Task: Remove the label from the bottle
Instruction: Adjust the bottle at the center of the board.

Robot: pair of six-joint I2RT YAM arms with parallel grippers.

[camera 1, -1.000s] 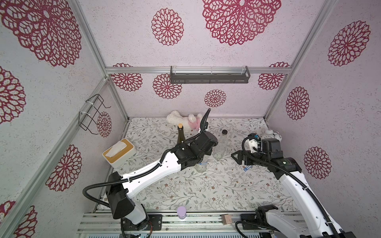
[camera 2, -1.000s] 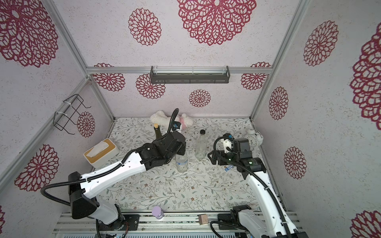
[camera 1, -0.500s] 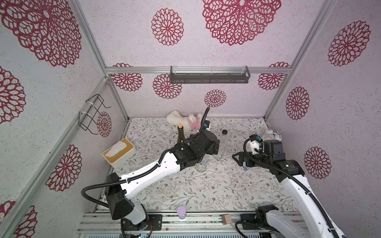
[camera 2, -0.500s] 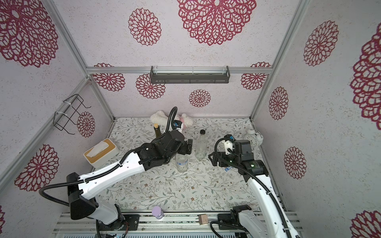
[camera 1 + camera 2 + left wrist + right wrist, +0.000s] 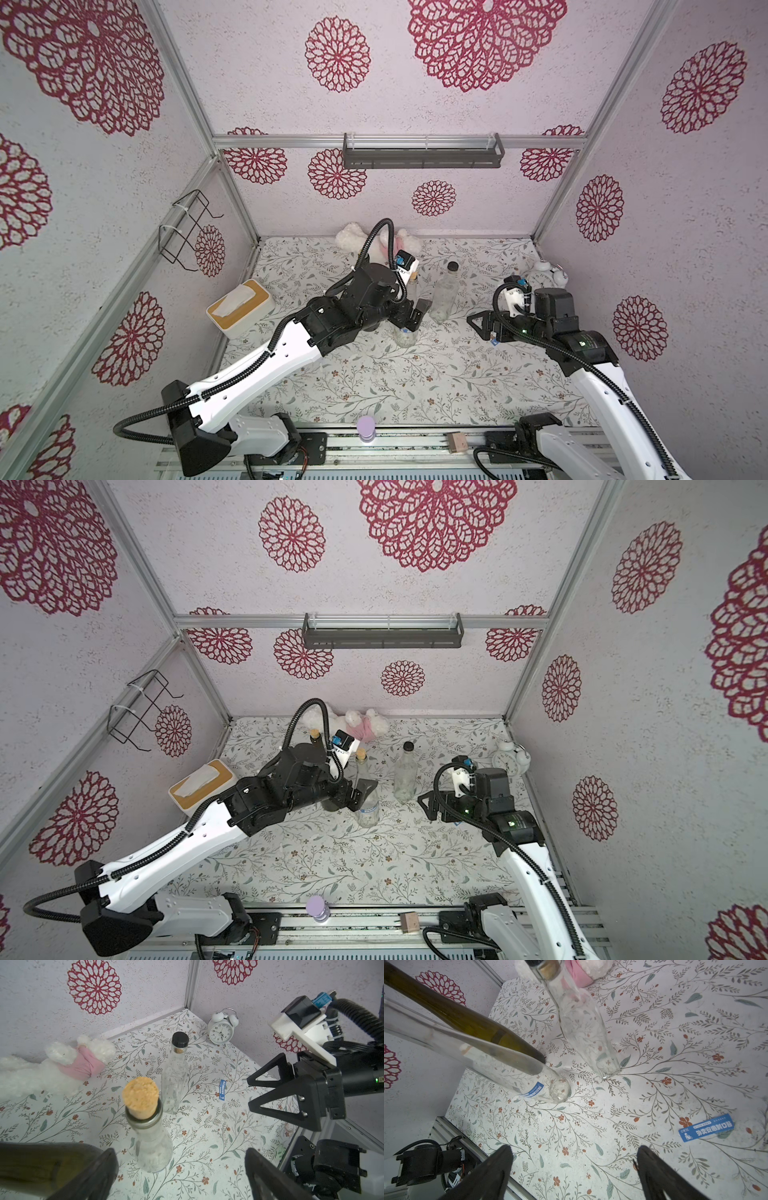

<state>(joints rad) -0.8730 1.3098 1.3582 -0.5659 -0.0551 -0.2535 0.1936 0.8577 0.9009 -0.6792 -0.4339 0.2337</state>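
Your left gripper (image 5: pixel 179 1151) is spread wide, with the corked clear bottle (image 5: pixel 153 1153) standing upright ahead of its fingers. You can't tell from these views whether either finger touches the glass. A blue label (image 5: pixel 533 1089) is stuck low on that bottle's body, near the base. The bottle is mid-table, just beside a dark olive bottle (image 5: pixel 467 1020).

Your right gripper (image 5: pixel 574 1149) is spread too, holds nothing, and hovers over the floral tablecloth (image 5: pixel 654 1064) well apart from the bottles. A loose blue label (image 5: pixel 707 1128) lies flat on the cloth close to it (white print, too small for you to read in both top views).

A black-capped clear bottle (image 5: pixel 174 1078) stands upright between the two grippers. At the back you have a plush toy (image 5: pixel 62 1068) and a white alarm clock (image 5: pixel 222 1030) in the corner. A tissue box (image 5: pixel 239 307) sits by the left wall.
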